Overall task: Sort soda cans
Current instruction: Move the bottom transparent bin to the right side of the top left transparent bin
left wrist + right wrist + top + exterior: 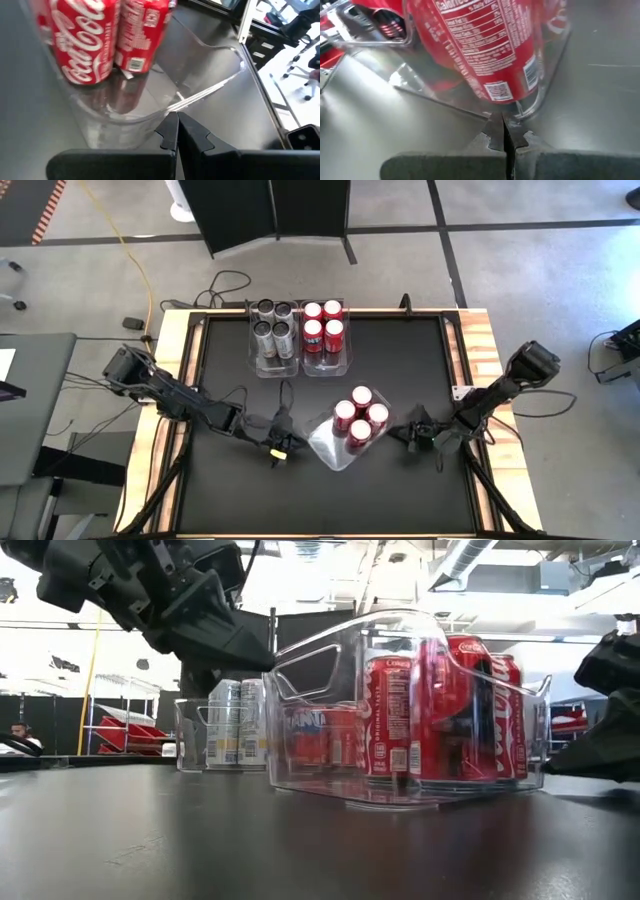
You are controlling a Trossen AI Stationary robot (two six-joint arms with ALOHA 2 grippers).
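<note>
Clear bin (pixel 330 446) holds four red soda cans (pixel 361 416), flanked by left gripper (pixel 281 448) and right gripper (pixel 409 436), both pressed together, empty.

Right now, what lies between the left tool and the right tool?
In the high view, a clear rectangular plastic bin holding four red soda cans lies between the left tool and right tool.

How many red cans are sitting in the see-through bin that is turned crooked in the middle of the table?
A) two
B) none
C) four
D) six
C: the high view shows four red cans clustered at one end of the tilted clear bin; the rest of that bin is bare.
</note>
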